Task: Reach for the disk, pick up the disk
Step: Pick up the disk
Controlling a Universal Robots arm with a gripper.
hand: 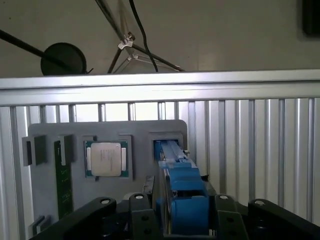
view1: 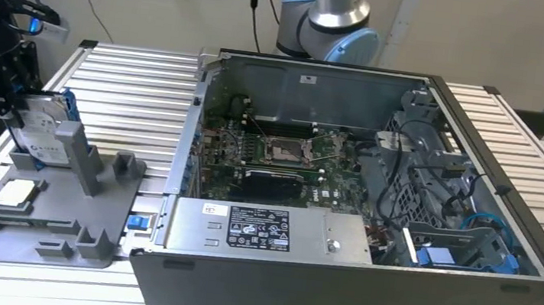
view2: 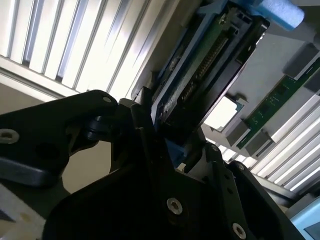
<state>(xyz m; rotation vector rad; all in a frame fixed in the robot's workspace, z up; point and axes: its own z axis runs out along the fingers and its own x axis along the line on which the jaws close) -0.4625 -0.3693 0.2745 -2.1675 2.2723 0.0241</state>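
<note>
Your claw sat at the exterior view's left, down over the disk. The disk stood on edge in a slot of the grey holder on the slatted worktop, well apart from the open computer case at the exterior view's right. In both wrist views the disk ran straight out through the middle of the claw, so you had it straddled. Whether the claw had closed tight on it, I could not tell.

To my eye this grasp wanted its pressure on the broad flat faces, square and centred. The blue plastic frame at the edges looked softer and likelier to flex or slip. The metal shell looked smooth and hard, so a firm, even squeeze seemed wise. In the second wrist view the circuit side showed a row of connector pins, best kept clear of. The slot looked snug, and any tilt could have jammed the disk against the holder's matte grey walls. The small square chip lay flat in its own pocket just beside.
</note>
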